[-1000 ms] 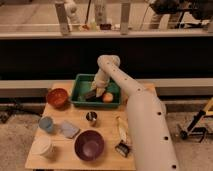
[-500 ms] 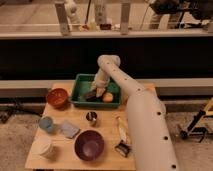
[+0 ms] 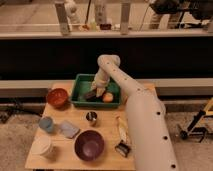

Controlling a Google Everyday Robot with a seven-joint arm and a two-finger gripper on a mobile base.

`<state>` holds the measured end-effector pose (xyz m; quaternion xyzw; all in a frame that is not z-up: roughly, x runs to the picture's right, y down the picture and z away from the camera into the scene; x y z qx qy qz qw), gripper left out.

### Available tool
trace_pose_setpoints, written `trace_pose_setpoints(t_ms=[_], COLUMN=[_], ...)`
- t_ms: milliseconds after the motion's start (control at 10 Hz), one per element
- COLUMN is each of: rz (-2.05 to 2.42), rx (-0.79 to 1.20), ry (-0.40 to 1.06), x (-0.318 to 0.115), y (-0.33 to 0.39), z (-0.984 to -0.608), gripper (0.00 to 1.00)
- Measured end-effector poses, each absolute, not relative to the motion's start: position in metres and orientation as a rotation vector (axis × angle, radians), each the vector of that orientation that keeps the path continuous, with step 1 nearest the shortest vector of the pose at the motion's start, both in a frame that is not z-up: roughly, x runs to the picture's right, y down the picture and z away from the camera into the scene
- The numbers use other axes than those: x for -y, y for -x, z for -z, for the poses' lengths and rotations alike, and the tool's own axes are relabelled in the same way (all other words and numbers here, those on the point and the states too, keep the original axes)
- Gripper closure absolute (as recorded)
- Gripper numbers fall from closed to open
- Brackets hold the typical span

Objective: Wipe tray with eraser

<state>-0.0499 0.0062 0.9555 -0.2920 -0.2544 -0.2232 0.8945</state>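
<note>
Your jaws are down inside the tray, but whether they are clenched on anything you cannot tell from here: the gripper (image 3: 95, 90) is hidden behind the wrist. The eraser (image 3: 90, 95), a dark flat block, lies on the tray floor directly beneath it, touching or nearly so. Just beside it to the right sits an orange ball (image 3: 107, 97). The green tray (image 3: 79, 90) stands at the back of the desk (image 3: 107, 120), with the red bowl (image 3: 57, 96) to its left and the purple bowl (image 3: 90, 144), the small metal cup (image 3: 91, 117) and the light-blue pad (image 3: 69, 129) nearer the front.

Against the earlier views, almost nothing has changed: arm, eraser and ball hold the same places. Take that as the wipe being either paused or moving in very small strokes; you likely have most of the tray floor left to cover, and the ball will get in the way of strokes to the right.
</note>
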Motion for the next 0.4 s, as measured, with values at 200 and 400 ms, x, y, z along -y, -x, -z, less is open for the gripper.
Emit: trace_pose_setpoints(t_ms=[200, 400], rz=[0.468, 0.467], rx=[0.529, 0.512], ry=[0.604, 0.604], x=[-0.0057, -0.003], y=[0.0508, 0.0583], z=[-0.9559, -0.9542], gripper=[1.0, 1.0])
